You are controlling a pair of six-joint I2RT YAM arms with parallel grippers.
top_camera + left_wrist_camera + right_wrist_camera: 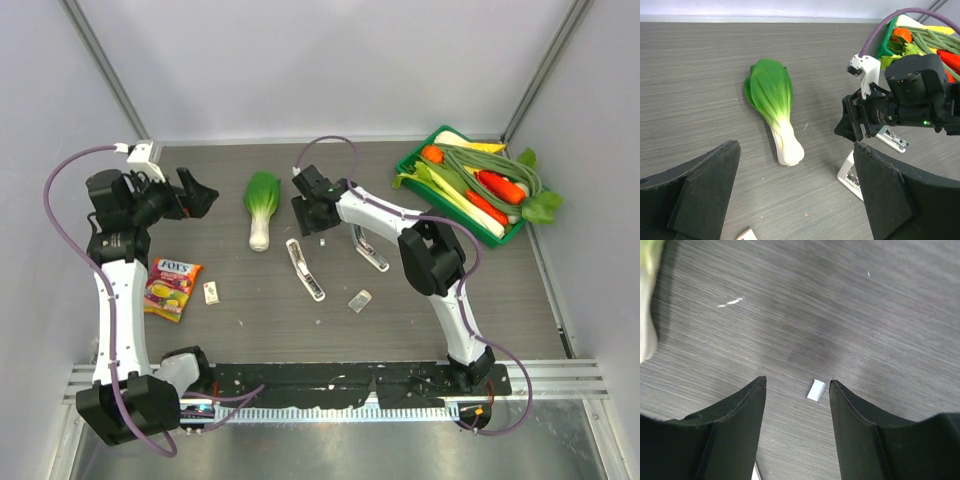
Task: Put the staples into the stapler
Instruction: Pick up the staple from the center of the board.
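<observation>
- Fingers of my right gripper stand part-spread, pinching nothing, one small pale strip on the table between them
- My left gripper gapes wide, holding nothing
- One stapler lies mid-table near my right gripper; one staple box sits beside one sweets bag

The tray sits in the table's far right corner, and the bok choy lies toward the far edge, left of the middle. The stapler lies about mid-table, with a bar to its right and a small block between them, closer to the near edge. The candy bag lies by the left edge, with the staples just right of it.
</observation>
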